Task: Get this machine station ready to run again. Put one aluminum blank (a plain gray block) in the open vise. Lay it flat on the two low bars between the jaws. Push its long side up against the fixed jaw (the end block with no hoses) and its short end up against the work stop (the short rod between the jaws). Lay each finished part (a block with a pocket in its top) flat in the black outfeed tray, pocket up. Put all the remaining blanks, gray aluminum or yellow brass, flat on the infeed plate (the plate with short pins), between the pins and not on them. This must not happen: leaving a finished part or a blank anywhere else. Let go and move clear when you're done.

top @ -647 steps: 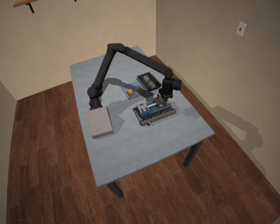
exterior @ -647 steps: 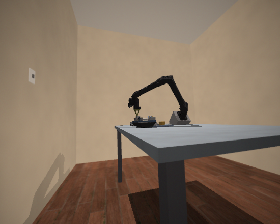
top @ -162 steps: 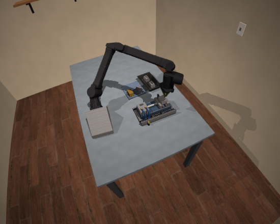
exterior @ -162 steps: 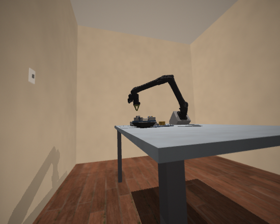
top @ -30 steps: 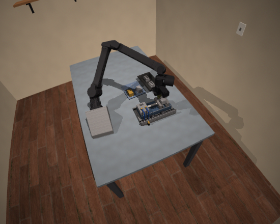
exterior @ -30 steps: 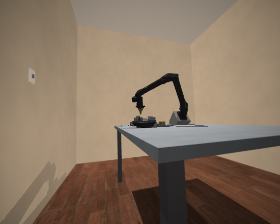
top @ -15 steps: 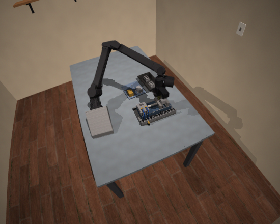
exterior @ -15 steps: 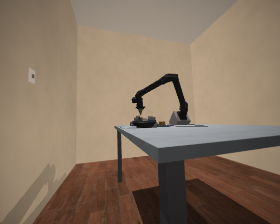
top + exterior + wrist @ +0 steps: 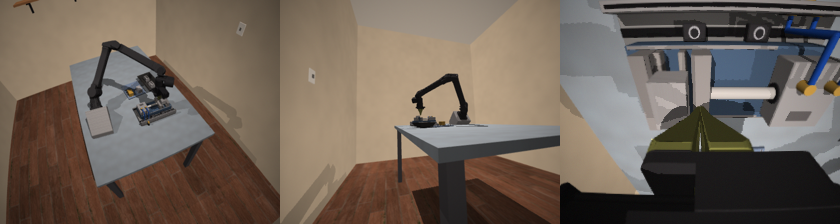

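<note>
My gripper is shut and empty, its tips low at the near edge of the vise, beside the moving jaw. A plain gray block lies between the moving jaw and the fixed jaw, close to the fixed jaw, with a gap on the moving-jaw side. The low bars show beyond its far end. I cannot make out the work stop. Two finished parts sit pocket up in the black tray. A brass blank and a gray blank are on the infeed plate.
The hosed cylinder block stands at the other end of the vise, joined to the moving jaw by a pale rod. Blue hoses rise from it. A slotted rail runs along the vise's side. A light box stands near the arm's base.
</note>
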